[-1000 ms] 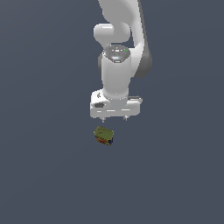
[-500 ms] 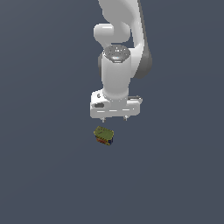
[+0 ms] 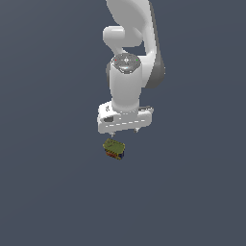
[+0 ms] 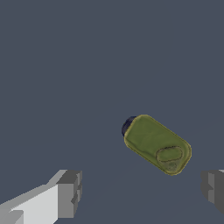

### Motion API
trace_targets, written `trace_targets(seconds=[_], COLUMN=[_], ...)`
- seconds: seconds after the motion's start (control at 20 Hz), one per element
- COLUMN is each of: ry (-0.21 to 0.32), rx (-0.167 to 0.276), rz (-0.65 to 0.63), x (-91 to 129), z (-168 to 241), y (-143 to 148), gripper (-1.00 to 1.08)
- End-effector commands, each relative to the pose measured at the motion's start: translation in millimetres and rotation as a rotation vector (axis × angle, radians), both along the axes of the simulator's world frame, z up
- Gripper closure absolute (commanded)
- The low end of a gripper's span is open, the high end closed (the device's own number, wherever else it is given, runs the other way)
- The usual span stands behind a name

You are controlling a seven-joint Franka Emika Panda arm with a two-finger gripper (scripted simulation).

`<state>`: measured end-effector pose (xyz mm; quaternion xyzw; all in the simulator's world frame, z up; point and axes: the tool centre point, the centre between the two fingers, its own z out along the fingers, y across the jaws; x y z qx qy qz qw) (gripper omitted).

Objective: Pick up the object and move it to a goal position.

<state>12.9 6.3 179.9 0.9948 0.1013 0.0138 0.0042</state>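
The object [image 3: 114,149] is a small block with an olive-green top and red, yellow and blue print on its sides. It lies on the dark grey floor, just below the white gripper [image 3: 124,131] in the exterior view. The gripper hangs above it with its fingers pointing down and spread wide, nothing between them. In the wrist view the object [image 4: 157,144] shows its rounded green top, lying at an angle and off toward one grey fingertip [image 4: 211,187]. The other fingertip [image 4: 68,194] stands far from it. Neither finger touches the block.
The white arm [image 3: 132,48] rises behind the gripper toward the top of the exterior view. The floor [image 3: 53,182] is a flat, dark grey surface with no other object on it.
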Motion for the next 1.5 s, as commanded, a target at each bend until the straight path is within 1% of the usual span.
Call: trace_targets(seconds=[0.0,0.7,1.45], ry=[0.002,0.016,0.027], rx=[-0.002,-0.013,-0.013], rz=[0.044,0.385,0.763], x=[1,5,9], z=[-3,-29,-56], y=[-2,-20,-38], gripper=[-0.92,-0.92,-0.92])
